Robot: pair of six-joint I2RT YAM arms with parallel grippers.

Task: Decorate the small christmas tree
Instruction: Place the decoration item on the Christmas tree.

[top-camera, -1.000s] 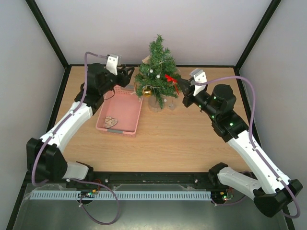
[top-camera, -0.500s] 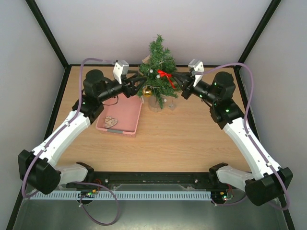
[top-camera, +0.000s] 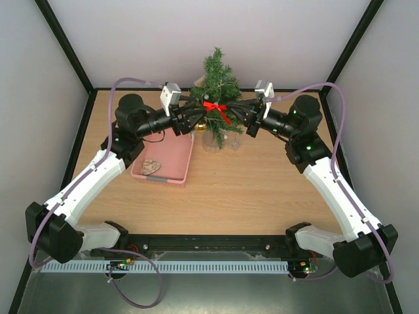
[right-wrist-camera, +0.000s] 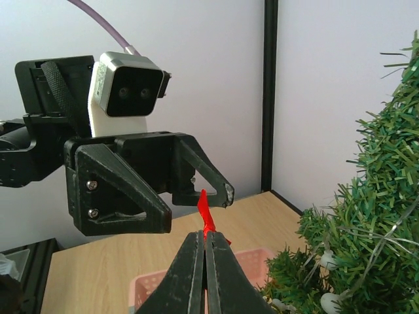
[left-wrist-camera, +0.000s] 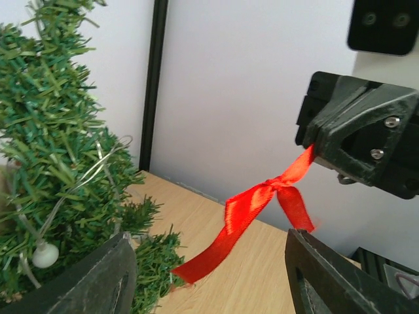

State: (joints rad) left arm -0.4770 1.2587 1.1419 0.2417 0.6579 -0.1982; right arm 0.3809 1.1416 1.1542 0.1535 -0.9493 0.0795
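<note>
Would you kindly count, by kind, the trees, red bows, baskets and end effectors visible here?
small christmas tree: 1
red bow: 1
pink basket: 1
end effectors: 2, the left end effector and the right end effector
Total: 5

Wooden table (top-camera: 249, 190) (pale walls (top-camera: 275, 39) around)

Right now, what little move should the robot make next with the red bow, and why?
Probably ease the left gripper forward and shut it on the loose tail of the red bow. The right gripper pinches one end, the tail dangles in front of the open left gripper, and the bow isn't on the small christmas tree yet.
</note>
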